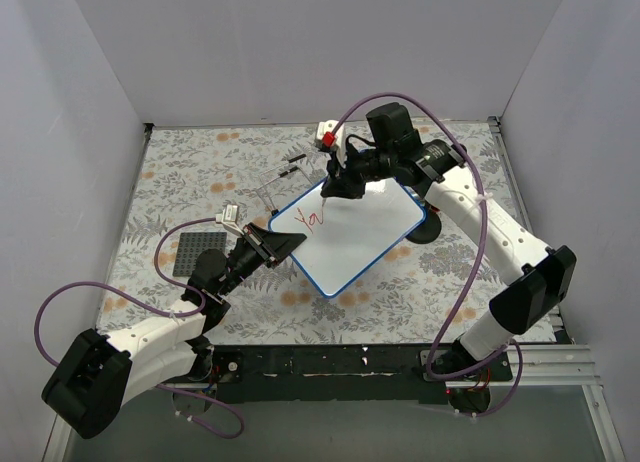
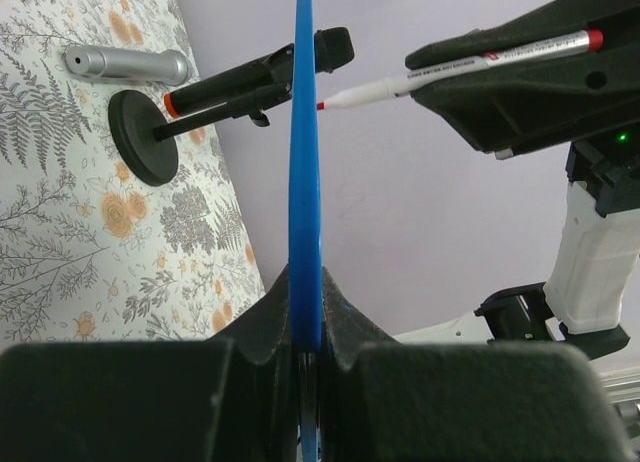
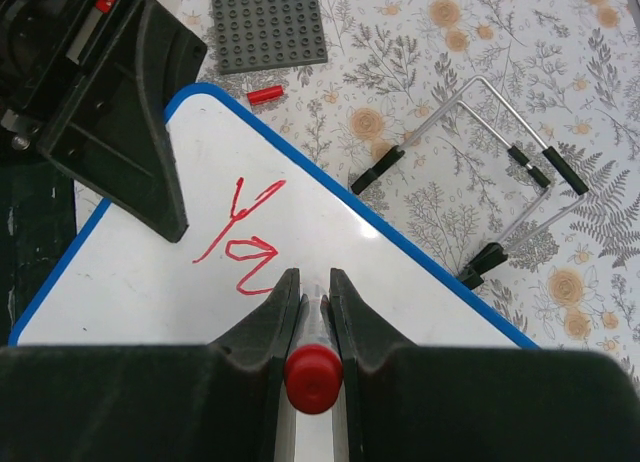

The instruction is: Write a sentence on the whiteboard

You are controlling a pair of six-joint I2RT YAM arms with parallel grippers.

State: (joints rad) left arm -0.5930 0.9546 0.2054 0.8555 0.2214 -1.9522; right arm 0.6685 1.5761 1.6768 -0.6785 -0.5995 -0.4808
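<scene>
L pincer point(image 2: 305, 287) clamped on board point(image 1: 365, 237), R pincer point(image 3: 313, 294) clamped on pen point(image 2: 450, 75): press soft, write slow toward 3 o'clock of red letters point(image 3: 243, 244).

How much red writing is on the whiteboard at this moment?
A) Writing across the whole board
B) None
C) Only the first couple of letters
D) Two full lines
C: only a few red strokes sit near one corner of the whiteboard, and the rest of its visible face is blank.
</scene>
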